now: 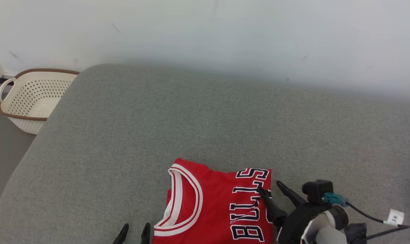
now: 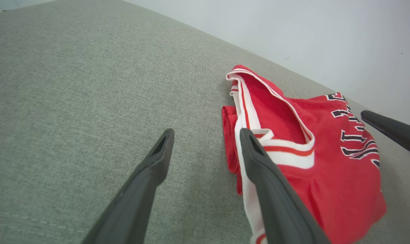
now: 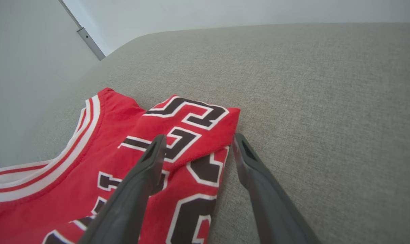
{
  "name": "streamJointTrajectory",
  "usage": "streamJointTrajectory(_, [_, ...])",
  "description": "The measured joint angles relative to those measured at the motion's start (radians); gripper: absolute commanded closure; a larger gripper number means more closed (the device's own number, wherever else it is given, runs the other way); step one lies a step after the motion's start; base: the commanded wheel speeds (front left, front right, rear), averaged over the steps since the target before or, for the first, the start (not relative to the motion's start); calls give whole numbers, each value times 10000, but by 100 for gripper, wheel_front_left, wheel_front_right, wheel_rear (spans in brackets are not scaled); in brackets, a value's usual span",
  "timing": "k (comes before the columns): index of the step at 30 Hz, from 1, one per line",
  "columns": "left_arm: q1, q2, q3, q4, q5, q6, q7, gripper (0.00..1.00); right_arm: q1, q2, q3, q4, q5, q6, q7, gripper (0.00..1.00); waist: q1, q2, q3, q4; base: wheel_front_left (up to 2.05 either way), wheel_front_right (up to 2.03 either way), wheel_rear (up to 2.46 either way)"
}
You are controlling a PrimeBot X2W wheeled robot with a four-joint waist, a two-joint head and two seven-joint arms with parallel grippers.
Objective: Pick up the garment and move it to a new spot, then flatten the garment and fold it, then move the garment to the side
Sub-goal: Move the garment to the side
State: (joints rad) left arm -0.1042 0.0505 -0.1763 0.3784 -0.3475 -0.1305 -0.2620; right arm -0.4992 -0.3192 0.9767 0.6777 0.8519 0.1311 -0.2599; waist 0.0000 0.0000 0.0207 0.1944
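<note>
Grey cushion (image 1: 205, 118) bears the folded jersey (image 1: 218, 203); left gripper (image 1: 136, 226) and right gripper (image 1: 270, 186), both spread, might snag and unfold it.

The jersey (image 1: 215, 198) reads "BULLS" in black, white-edged letters. The cable tag (image 1: 395, 217) is too small to read.

The right end effector (image 1: 269, 185) has 2 dark tapered fingers (image 1: 273, 207), black cable (image 1: 364, 211), white tag (image 1: 395, 217).
</note>
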Motion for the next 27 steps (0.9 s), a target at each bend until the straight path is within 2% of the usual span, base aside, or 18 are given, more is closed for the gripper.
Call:
streamJointTrajectory(5, [-4, 0, 2, -13, 77, 0, 0, 0, 516, 199, -1003, 339, -278, 0, -2, 0, 0, 0, 69, 86, 0, 0, 0])
streamJointTrajectory(12, [-4, 0, -4, -17, 123, 0, 0, 0, 866, 476, -1371, 581, -401, 0, -2, 0, 0, 0, 124, 206, 0, 0, 0])
streamJointTrajectory(17, [-14, 0, -36, -2, 123, 0, 0, 0, 861, 702, -1174, 844, -82, 0, -4, 0, 0, 0, 174, 308, 0, 0, 0])
streamJointTrajectory(20, [-35, 0, -54, 0, 123, 0, 0, 0, 814, 769, -619, 895, 238, 0, -35, 0, 0, 0, 214, 390, 0, 0, 0])
streamJointTrajectory(21, [-38, 0, -58, 0, 123, 0, 0, 0, 790, 777, -418, 894, 385, 0, 6, 17, -1, 0, 233, 411, 0, 0, 0])
streamJointTrajectory(23, [-46, 0, -54, 0, 123, 0, 0, 0, 691, 723, -82, 915, 593, 0, 27, 88, 0, 0, 271, 446, 0, 0, 0])
streamJointTrajectory(24, [-52, 0, -50, 0, 123, 0, 0, 0, 610, 690, 17, 965, 679, 0, 27, 100, 0, 0, 288, 457, 0, 0, 0])
streamJointTrajectory(27, [-75, 0, -17, -2, 125, 0, 0, 0, 381, 606, 29, 1174, 746, 2, 13, 100, 0, 0, 309, 460, 0, 0, 0])
